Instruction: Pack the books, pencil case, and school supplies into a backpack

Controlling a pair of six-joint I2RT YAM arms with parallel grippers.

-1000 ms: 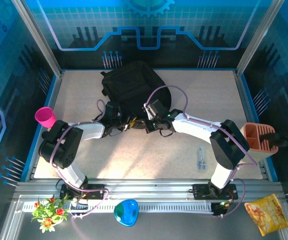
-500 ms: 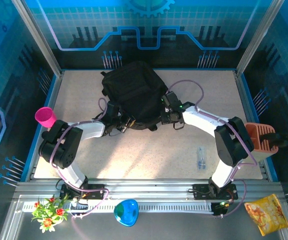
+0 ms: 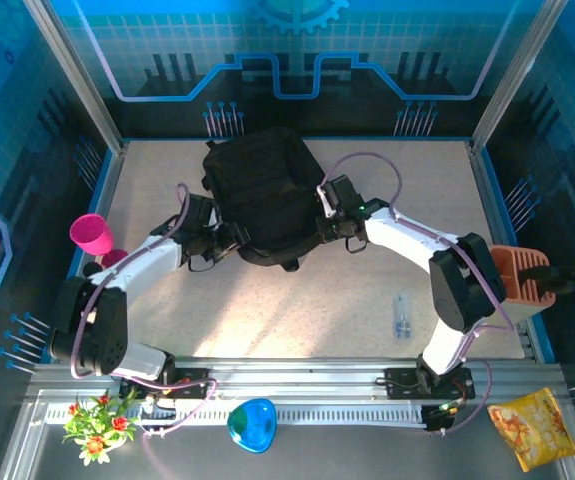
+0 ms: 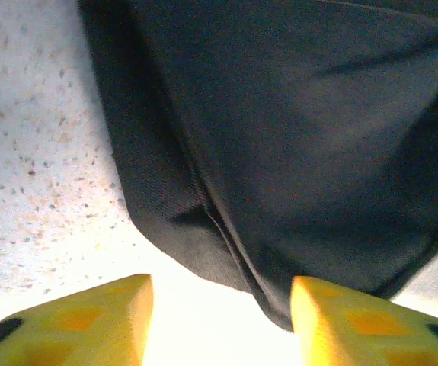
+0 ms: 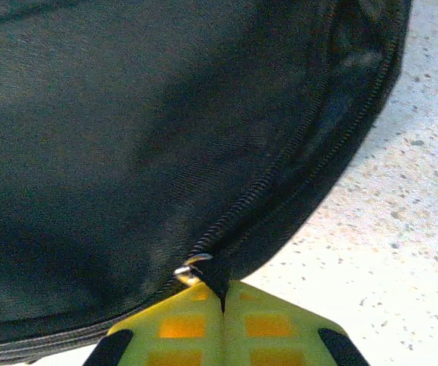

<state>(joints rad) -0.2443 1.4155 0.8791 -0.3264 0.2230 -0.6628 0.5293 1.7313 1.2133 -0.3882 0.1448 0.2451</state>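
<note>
Right pincer clamps the zipper pull on the backpack; left pincer gapes empty at its edge.

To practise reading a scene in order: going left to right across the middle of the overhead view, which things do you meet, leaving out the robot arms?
pink cup → black backpack → small clear item → orange divided holder
</note>
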